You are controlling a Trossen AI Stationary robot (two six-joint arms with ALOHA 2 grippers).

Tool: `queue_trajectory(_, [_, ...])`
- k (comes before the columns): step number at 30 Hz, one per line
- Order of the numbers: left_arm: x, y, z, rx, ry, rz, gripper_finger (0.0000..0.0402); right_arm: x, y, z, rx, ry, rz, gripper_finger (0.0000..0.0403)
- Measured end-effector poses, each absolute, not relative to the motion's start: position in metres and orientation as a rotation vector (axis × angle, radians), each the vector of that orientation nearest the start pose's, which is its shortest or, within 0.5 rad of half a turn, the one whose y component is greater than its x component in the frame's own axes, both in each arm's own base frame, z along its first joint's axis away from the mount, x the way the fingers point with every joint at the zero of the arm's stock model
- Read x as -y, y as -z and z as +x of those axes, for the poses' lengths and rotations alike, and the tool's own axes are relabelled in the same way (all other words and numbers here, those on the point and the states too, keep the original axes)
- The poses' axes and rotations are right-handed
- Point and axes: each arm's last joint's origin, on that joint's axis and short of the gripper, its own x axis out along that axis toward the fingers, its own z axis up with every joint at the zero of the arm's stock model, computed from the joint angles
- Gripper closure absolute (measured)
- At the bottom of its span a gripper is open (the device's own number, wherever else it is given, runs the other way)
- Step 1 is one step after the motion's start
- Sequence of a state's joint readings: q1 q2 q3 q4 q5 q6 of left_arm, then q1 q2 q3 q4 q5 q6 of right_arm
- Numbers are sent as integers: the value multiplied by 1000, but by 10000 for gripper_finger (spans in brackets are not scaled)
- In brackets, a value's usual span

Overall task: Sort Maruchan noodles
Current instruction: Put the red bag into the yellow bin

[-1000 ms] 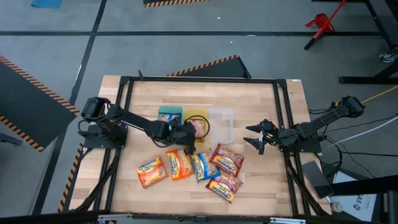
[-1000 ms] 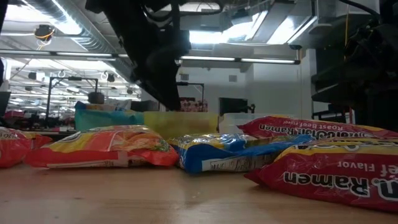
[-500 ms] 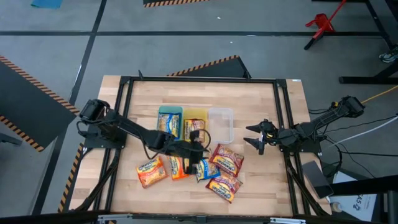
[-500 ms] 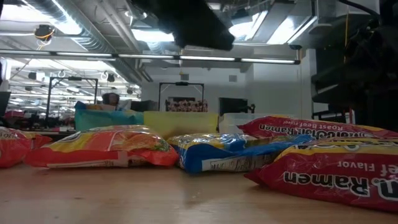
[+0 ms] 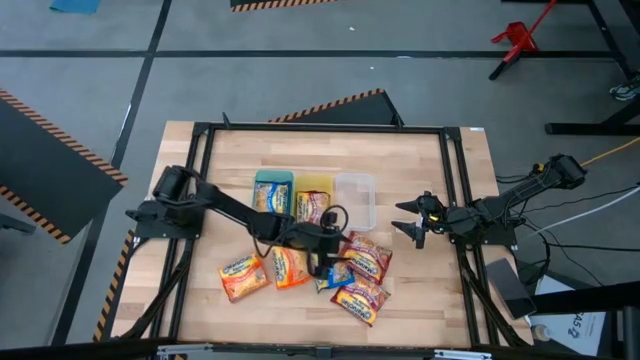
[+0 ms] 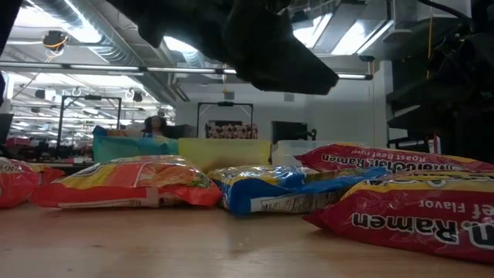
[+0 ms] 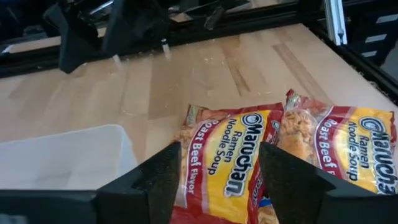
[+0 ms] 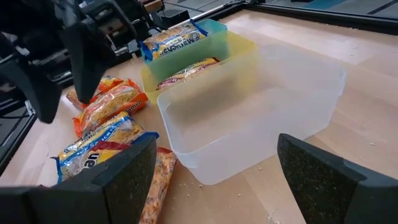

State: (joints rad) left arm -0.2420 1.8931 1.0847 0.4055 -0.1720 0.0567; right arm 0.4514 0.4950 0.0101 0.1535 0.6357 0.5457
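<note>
Several Maruchan packets lie flat on the table near its near edge: two orange ones (image 5: 243, 275) (image 5: 288, 268), a blue one (image 5: 338, 277) and two red ones (image 5: 368, 256) (image 5: 360, 299). The green tray (image 5: 273, 180) holds a blue-yellow packet (image 5: 270, 197), and the yellow tray (image 5: 314, 183) holds another packet (image 5: 312, 205). My left gripper (image 5: 328, 262) hovers open above the loose packets. In its wrist view the fingers (image 7: 219, 149) stand either side of a red Roast Beef packet (image 7: 227, 165) without touching it. My right gripper (image 5: 410, 222) waits open at the table's right.
A clear tray (image 5: 355, 200) (image 8: 249, 118) stands right of the yellow tray, between it and my right gripper. A black frame (image 5: 455, 200) runs around the wooden table. Bare wood shows toward the far edge and on the left side.
My left gripper has moved from beside the yellow tray toward the table's near edge and to the right, and now hangs over the loose packets. In the low view it has come forward overhead. The right arm has kept still.
</note>
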Motion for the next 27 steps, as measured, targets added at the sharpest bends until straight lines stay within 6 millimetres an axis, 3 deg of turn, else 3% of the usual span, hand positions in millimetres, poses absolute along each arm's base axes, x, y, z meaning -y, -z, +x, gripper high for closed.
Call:
queue_trajectory(11, [102,-144,399,-461,82,166,152,-36,-137,114,-240,257,359,81])
queue_trajectory(21, [104,-135,404,-486,41,182,152,-36,-135,113,-252,263,350,81])
queue_trajectory(27, [105,-138,409,-546,26,201,174,-36,-135,113,-257,264,347,81])
